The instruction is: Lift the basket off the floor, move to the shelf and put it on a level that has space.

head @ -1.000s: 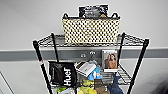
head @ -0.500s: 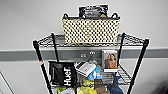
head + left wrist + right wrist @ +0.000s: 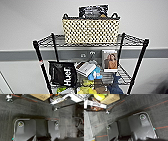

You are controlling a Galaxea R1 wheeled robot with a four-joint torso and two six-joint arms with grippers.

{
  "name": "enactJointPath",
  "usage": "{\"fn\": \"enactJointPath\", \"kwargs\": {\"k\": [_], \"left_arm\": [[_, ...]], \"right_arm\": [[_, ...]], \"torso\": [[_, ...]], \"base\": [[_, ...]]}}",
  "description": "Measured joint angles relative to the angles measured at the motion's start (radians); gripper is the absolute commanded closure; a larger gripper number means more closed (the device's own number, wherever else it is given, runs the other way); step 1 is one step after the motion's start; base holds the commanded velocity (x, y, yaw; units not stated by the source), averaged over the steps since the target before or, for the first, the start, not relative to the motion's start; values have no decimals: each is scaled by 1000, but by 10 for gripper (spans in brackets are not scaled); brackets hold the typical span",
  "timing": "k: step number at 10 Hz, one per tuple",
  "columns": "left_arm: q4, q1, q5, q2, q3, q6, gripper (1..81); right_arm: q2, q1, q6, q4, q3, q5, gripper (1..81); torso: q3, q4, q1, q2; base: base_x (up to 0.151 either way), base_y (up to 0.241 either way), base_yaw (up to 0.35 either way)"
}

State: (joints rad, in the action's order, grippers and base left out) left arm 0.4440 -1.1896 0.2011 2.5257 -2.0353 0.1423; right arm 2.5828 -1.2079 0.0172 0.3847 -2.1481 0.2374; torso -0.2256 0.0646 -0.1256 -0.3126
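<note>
— Where's your basket right now?

— Your basket (image 3: 90,30) sits upright on the level (image 3: 51,41), the topmost wire tier of the shelf (image 3: 40,60), with a dark packet (image 3: 93,11) sticking up out of it, against the pale wall (image 3: 30,20).

— And the tier underneath?

— It's crowded: a black pouch (image 3: 62,73) with white lettering, a small box (image 3: 85,68), a picture card (image 3: 110,60) standing at the back, and yellow and blue packs lower down.

— What about your fingers?

— You can't tell whether they're spread or pressed together on either arm. Both wrist views look down on the floor (image 3: 37,107), dark grey carpet tiles. A cardboard box (image 3: 41,96) lies on the shelf's low wire tier in the left wrist view, and another cardboard box (image 3: 110,98) appears in the right one.
</note>
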Motion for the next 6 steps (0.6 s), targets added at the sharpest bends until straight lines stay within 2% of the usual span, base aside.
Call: {"fn": "enactJointPath", "kwargs": {"k": [6], "left_arm": [[0, -64, -8, 136, -218, 52, 10]], "right_arm": [[181, -68, -80, 0, -244, -21, 10]], "torso": [[0, 0, 0, 0]], "base": [[0, 0, 0]]}}
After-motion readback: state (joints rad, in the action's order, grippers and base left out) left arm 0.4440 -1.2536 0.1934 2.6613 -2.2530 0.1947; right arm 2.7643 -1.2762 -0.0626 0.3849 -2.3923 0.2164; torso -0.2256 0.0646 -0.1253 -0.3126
